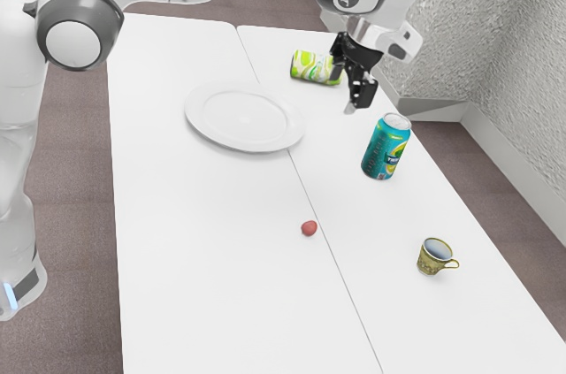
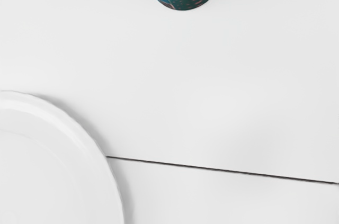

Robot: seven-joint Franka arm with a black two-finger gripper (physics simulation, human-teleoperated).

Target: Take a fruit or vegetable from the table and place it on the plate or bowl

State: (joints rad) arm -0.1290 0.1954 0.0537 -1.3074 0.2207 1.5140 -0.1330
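White table [image 1: 203, 241] here: plate [image 1: 244, 117] far side, red fruit [image 1: 308, 229] mid-table, teal can [image 1: 386, 147] upright, green can [image 1: 314, 66] on its side, cup [image 1: 436, 255] nr edge.

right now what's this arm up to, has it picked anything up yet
The robot arm's black claw hangs open and empty above the white table, between the green-and-yellow can lying on its side and the upright teal can. The small red fruit lies untouched by the table's seam, and the round white plate holds nothing yet.
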